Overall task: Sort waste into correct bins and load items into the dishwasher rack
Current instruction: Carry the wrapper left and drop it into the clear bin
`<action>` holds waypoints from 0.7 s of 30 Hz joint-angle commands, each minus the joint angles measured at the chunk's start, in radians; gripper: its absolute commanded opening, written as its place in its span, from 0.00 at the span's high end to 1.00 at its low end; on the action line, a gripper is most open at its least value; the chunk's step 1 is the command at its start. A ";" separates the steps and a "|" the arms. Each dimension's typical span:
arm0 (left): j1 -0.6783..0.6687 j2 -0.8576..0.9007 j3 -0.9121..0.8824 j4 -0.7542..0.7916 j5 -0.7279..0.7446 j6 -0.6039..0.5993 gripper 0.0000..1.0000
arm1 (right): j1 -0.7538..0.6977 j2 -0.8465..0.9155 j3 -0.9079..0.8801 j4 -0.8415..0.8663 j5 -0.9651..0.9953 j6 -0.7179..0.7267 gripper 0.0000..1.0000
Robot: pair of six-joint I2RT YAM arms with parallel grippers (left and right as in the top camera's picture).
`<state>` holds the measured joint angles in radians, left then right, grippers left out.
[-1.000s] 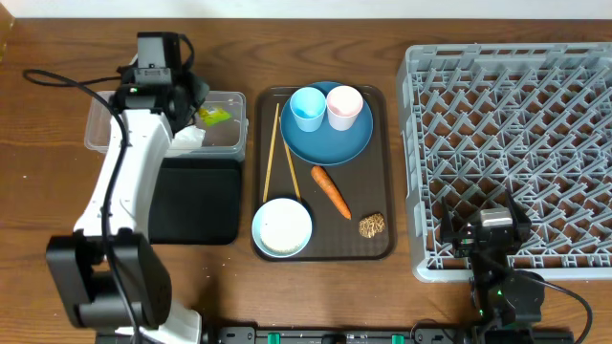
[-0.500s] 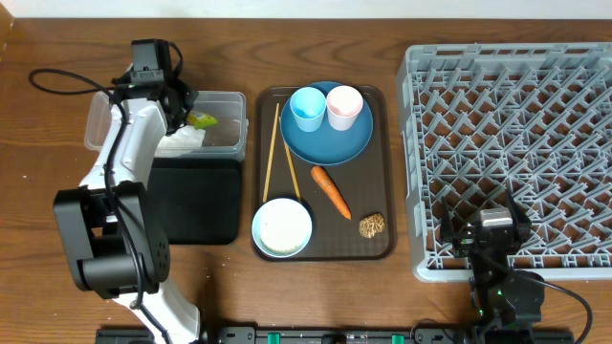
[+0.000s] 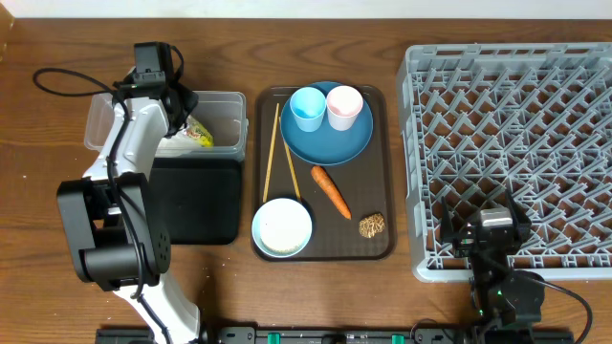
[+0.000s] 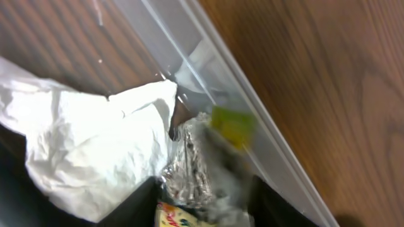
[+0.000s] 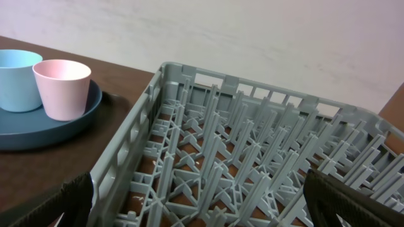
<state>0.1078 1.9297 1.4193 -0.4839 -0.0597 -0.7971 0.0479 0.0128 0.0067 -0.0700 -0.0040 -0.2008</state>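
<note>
Resting on one plate (image 3: 330, 141): two cups (image 3: 308, 108); right fingers (image 5: 44, 205) apart, left fingers (image 4: 142, 202) unclear.

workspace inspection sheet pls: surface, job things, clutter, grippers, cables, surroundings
surface: wooden table, brown serving tray at its middle
job's things: snack wrapper and napkin in clear tub; black tray beside it; carrot, brown food piece, bowl, chopsticks, blue plate bearing blue cup and pink cup on the serving tray; rack holds nothing seen
clutter: nothing seen
grippers: left gripper open over the tub, wrapper blurred beneath; right gripper open at the rack's near edge
cables: black cable loops at the table's left
surroundings: pale wall behind the rack
</note>
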 commanded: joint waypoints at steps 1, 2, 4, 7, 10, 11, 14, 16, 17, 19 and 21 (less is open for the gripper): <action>0.003 -0.031 0.001 0.004 -0.019 0.062 0.36 | -0.008 -0.002 -0.001 -0.003 -0.004 -0.006 0.01; 0.003 -0.045 0.003 0.003 -0.019 0.085 0.33 | -0.008 -0.002 -0.001 -0.003 -0.004 -0.006 0.01; 0.003 -0.089 0.004 0.000 -0.019 0.129 0.29 | -0.008 -0.002 -0.001 -0.003 -0.004 -0.006 0.01; 0.003 -0.186 0.004 -0.032 -0.019 0.155 0.28 | -0.008 -0.002 -0.001 -0.003 -0.004 -0.006 0.01; 0.003 -0.301 0.004 -0.102 0.010 0.154 0.28 | -0.008 -0.002 -0.001 -0.003 -0.004 -0.006 0.01; 0.003 -0.333 0.004 -0.133 0.029 0.154 0.28 | -0.008 -0.002 -0.001 -0.003 -0.004 -0.006 0.01; 0.003 -0.428 0.004 -0.257 0.064 0.154 0.28 | -0.008 -0.002 -0.001 -0.003 -0.004 -0.006 0.01; 0.003 -0.470 0.004 -0.343 0.076 0.154 0.28 | -0.008 -0.002 -0.001 -0.003 -0.004 -0.006 0.01; 0.002 -0.486 0.004 -0.386 0.077 0.153 0.28 | -0.008 -0.002 -0.001 -0.003 -0.004 -0.006 0.01; -0.003 -0.507 0.004 -0.472 0.078 0.154 0.28 | -0.008 -0.002 -0.001 -0.003 -0.004 -0.006 0.01; -0.015 -0.511 0.004 -0.546 0.079 0.153 0.28 | -0.008 -0.002 -0.001 -0.003 -0.004 -0.006 0.01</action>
<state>0.1047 1.4162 1.4216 -0.9779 0.0044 -0.6533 0.0479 0.0128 0.0067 -0.0700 -0.0044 -0.2008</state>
